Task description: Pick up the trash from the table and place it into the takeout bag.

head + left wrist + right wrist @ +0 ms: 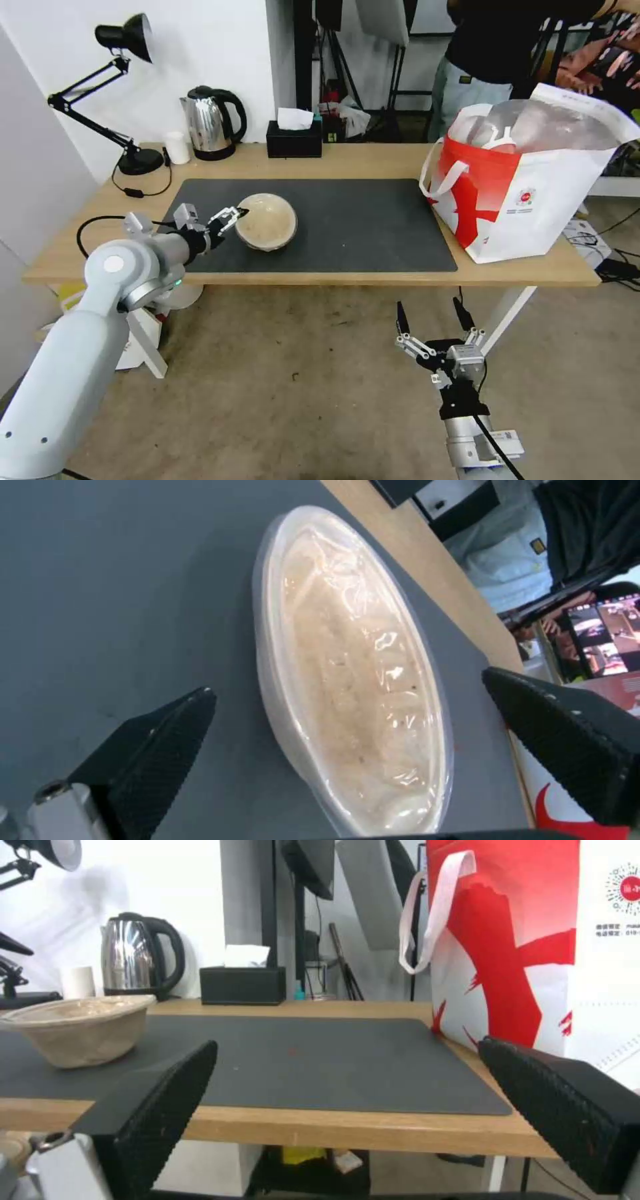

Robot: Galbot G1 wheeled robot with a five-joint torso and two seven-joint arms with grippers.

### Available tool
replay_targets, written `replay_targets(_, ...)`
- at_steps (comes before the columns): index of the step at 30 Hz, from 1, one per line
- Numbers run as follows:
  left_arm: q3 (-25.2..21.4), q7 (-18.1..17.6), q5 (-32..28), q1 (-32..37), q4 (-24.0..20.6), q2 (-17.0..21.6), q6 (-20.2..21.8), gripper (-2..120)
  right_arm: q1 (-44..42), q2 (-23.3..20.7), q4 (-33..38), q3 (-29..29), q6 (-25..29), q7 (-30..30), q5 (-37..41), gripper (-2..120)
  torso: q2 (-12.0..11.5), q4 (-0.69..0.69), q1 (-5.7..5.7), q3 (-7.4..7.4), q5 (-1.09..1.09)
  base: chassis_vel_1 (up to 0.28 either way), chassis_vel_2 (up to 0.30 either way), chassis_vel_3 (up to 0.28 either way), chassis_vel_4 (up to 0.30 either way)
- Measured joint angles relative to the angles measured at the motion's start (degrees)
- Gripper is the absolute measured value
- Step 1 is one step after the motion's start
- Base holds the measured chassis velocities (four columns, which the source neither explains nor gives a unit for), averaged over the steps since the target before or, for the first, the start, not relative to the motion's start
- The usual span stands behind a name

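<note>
Head view: beige paper bowl with clear film lining sits upright on dark grey rectangular mat, at mat's 9 o'clock side, on long light-wood table. Bowl holds only pale residue. Left gripper at bowl's 9 o'clock rim, fingers spread wide, nothing gripped. Large white takeout bag with red pattern stands at table's 3 o'clock end, mouth open, silver lining showing, white items inside, unclear which. Right gripper below table's front edge, fingers wide apart, empty.
</note>
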Motion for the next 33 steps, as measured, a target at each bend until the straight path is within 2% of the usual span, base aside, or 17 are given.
replay_targets(33, 5.7, 0.4, 3.1, -5.3, 7.3, -3.4, 0.0, 100, 0.0, 0.0, 0.0, 0.0, 0.0, 0.0, 0.0, 100, 0.0, 0.00, -0.01, 0.00, 0.00, 0.000, 0.000, 0.000, 0.000)
